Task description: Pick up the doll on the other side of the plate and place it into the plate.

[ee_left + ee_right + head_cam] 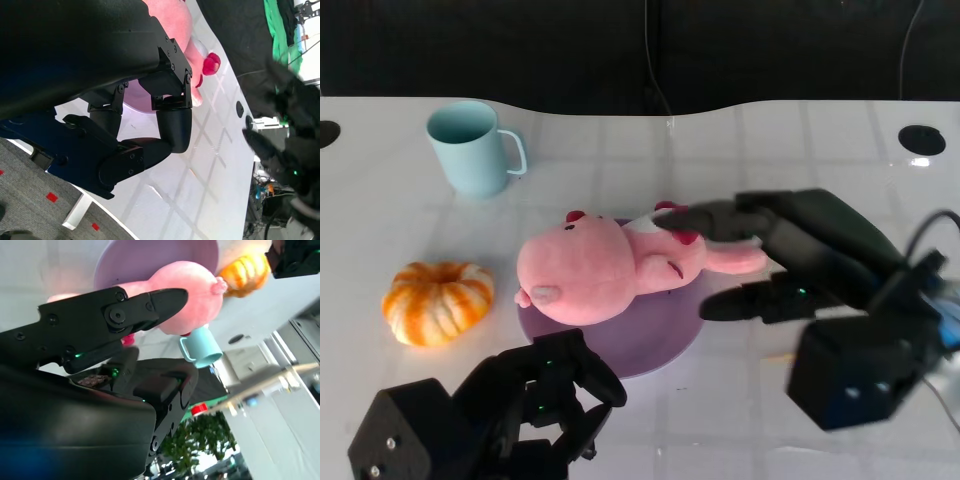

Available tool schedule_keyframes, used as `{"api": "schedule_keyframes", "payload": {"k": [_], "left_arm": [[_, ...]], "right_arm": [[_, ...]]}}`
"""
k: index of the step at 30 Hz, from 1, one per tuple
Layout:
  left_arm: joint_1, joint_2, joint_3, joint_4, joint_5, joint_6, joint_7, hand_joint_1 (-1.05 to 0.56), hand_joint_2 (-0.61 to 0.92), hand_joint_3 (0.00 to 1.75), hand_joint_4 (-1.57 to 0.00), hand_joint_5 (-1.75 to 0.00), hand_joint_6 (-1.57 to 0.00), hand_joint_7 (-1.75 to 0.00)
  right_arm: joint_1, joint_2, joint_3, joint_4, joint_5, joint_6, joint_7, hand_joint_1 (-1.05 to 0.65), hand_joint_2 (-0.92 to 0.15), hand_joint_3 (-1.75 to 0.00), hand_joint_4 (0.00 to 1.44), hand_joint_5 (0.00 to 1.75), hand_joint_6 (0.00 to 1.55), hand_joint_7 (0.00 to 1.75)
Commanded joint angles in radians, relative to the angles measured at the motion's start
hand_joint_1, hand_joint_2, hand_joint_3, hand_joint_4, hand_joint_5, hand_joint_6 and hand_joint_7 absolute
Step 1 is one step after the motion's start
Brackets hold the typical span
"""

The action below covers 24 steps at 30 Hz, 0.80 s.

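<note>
Pink doll (pixel 595 272) lying on its side across the purple plate (pixel 650 335), big round head toward the orange pumpkin side, body and legs reaching past the plate's far rim toward the right hand. Snout with a grey patch pointing down at the plate's near-left edge; dark red patches showing on the ear and near the belly. In the right wrist view, the same doll (pixel 187 297) seen resting on the plate (pixel 150 260), with the pumpkin (pixel 245 271) and the cup (pixel 202 346) beyond it.

Right hand (pixel 760 255) at the plate's right side, fingers spread apart: 1 finger (pixel 705 220) lying over the doll's body near the red patch, held in the air clear of it, another finger (pixel 740 302) stretched out lower, beside the plate's right edge. Nothing clasped between them, so held apart, not clamped on the doll.

Left hand (pixel 545 395) just in front of the plate's near edge, fingers curled inward, holding nothing; confirmed in the left wrist view, with fingers (pixel 170 132) bent in above bare table and the doll (pixel 172 20) beyond them.

Orange-and-white pumpkin (pixel 437 301) left of the plate, apart from it. Light blue cup (pixel 470 148) well behind and left of the plate, upright, handle facing right. All standing on a white table (pixel 800 140)
</note>
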Motion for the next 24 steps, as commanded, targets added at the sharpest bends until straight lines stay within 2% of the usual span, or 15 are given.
{"api": "schedule_keyframes", "payload": {"k": [1,3,4,6,7,10,12,15,18,21,24], "left_arm": [[0.006,0.004,0.000,-0.012,0.008,0.000,0.015,-0.30,0.69,0.86,-0.62,-1.75,-0.66,-1.38],[0.006,0.004,0.000,-0.020,0.009,0.010,0.016,-0.31,0.69,0.86,-0.62,-1.75,-0.66,-1.38],[0.007,0.003,0.001,-0.024,0.007,0.014,0.015,-0.32,0.69,0.86,-0.62,-1.75,-0.66,-1.38],[0.008,0.002,0.004,-0.031,0.002,0.021,0.014,-0.31,0.69,0.86,-0.63,-1.75,-0.66,-1.38],[0.008,0.002,0.005,-0.034,0.001,0.023,0.013,-0.31,0.69,0.86,-0.63,-1.75,-0.66,-1.38],[0.009,0.002,0.010,-0.037,-0.002,0.023,0.011,-0.30,0.69,0.86,-0.62,-1.75,-0.66,-1.39],[0.010,0.004,0.014,-0.037,-0.002,0.026,0.010,-0.30,0.68,0.87,-0.62,-1.75,-0.66,-1.39],[0.008,0.006,0.019,-0.034,-0.003,0.027,0.008,-0.29,0.68,0.87,-0.64,-1.75,-0.66,-1.39],[0.005,0.011,0.026,-0.031,-0.002,0.030,0.007,-0.29,0.68,0.87,-0.64,-1.75,-0.66,-1.39],[0.004,0.019,0.034,-0.018,-0.002,0.012,-0.003,-0.28,0.68,0.88,-0.64,-1.75,-0.66,-1.39],[0.008,0.024,0.038,-0.021,-0.011,0.016,-0.007,-0.28,0.68,0.88,-0.64,-1.75,-0.66,-1.38]], "right_arm": [[0.081,-0.048,-0.062,-0.058,0.050,-0.031,-0.004,-0.23,-0.90,-0.04,0.58,1.25,0.86,0.31],[0.131,-0.064,-0.084,-0.090,0.068,-0.046,-0.004,-0.12,-0.90,-0.07,0.66,1.32,0.91,0.45],[0.150,-0.069,-0.092,-0.101,0.076,-0.050,-0.002,-0.09,-0.84,-0.20,0.69,1.35,0.89,0.56],[0.200,-0.077,-0.110,-0.125,0.092,-0.048,0.000,-0.05,-0.57,-0.74,0.75,1.45,0.86,0.77],[0.222,-0.077,-0.118,-0.137,0.101,-0.041,0.003,-0.03,-0.48,-0.96,0.81,1.53,0.86,0.92],[0.292,-0.070,-0.140,-0.182,0.120,-0.009,0.003,0.01,-0.40,-1.17,0.89,1.56,0.87,1.11],[0.349,-0.062,-0.157,-0.238,0.124,0.047,0.005,0.04,-0.37,-1.25,0.92,1.55,0.87,1.15],[0.434,-0.025,-0.186,-0.324,0.232,0.155,0.030,0.12,-0.37,-1.35,0.90,1.60,0.84,1.24],[0.508,0.014,-0.202,-0.393,0.315,0.235,0.029,0.19,-0.43,-1.32,0.81,1.72,0.78,1.37],[0.539,0.043,-0.196,-0.417,0.297,0.275,-0.003,0.21,-0.44,-1.33,0.82,1.74,0.78,1.43],[0.531,0.055,-0.194,-0.381,0.293,0.263,-0.017,0.23,-0.40,-1.39,0.83,1.75,0.77,1.48]]}}
